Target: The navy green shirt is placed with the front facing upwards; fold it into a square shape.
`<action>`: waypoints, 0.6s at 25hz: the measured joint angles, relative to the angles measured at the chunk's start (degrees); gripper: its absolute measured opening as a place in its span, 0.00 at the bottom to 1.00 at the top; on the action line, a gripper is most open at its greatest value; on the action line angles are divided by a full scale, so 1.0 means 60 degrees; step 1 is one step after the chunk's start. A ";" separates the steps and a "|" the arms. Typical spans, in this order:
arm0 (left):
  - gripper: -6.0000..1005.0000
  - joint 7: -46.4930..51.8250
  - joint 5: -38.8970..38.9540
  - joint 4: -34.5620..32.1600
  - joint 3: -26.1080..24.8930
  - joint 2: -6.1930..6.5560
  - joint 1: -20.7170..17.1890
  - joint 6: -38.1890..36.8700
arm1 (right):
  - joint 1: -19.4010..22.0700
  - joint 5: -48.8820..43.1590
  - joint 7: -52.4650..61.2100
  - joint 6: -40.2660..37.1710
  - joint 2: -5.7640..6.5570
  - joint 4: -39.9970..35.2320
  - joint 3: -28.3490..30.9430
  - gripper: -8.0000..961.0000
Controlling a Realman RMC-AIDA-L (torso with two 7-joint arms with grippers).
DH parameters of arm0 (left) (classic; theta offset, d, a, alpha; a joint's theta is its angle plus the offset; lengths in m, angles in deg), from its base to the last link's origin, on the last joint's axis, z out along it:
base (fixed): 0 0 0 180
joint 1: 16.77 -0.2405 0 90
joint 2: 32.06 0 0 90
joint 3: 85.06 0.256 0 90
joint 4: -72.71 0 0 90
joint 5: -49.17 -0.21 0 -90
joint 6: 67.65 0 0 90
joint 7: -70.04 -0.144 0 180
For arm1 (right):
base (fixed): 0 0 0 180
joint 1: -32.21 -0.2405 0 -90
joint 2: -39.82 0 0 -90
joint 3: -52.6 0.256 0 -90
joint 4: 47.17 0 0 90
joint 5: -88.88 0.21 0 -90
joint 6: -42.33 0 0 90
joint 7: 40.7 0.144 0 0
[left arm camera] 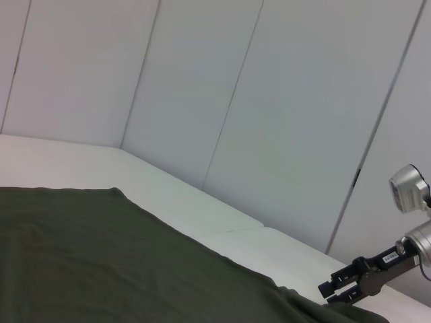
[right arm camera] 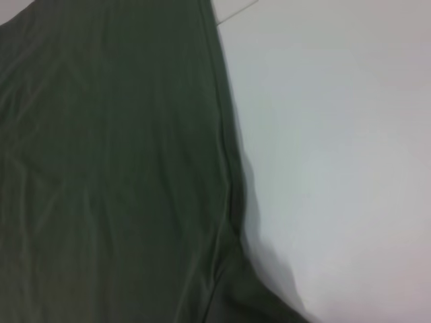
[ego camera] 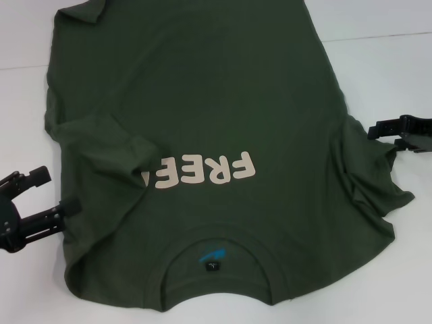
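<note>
the left gripper (ego camera: 40,202) sits low at the near left corner of the white table (ego camera: 20,115), its two black fingers spread apart with nothing between them, tips pointing in toward the cloth. just to its inner side lies the navy green shirt (ego camera: 223,101), a large dark olive short-sleeved cotton t-shirt spread face up, its round ribbed collar nearest the robot and its hem running away to the far edge, so the long axis goes straight out from the robot's body. the left sleeve is already turned in over the chest and covers the end of the cream print, which reads "free" upside down from here; a small blue mark and a dark tag show inside the neck. past the shirt, the right gripper (ego camera: 398,131) hangs at the right edge, touching or just above the rumpled right sleeve, and i cannot tell how its fingers stand. that sleeve still lies out, bunched up, so i'd judge the right arm is the nearer one for the next fold, drawing the sleeve inward across the body.
</note>
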 joint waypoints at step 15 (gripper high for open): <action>0.93 0.0112 -0.0006 0.0000 0.0000 0.0000 0.0042 -0.0050 | 0.0029 -0.0133 0.0230 -0.0329 0.0264 0.0050 -0.0003 0.76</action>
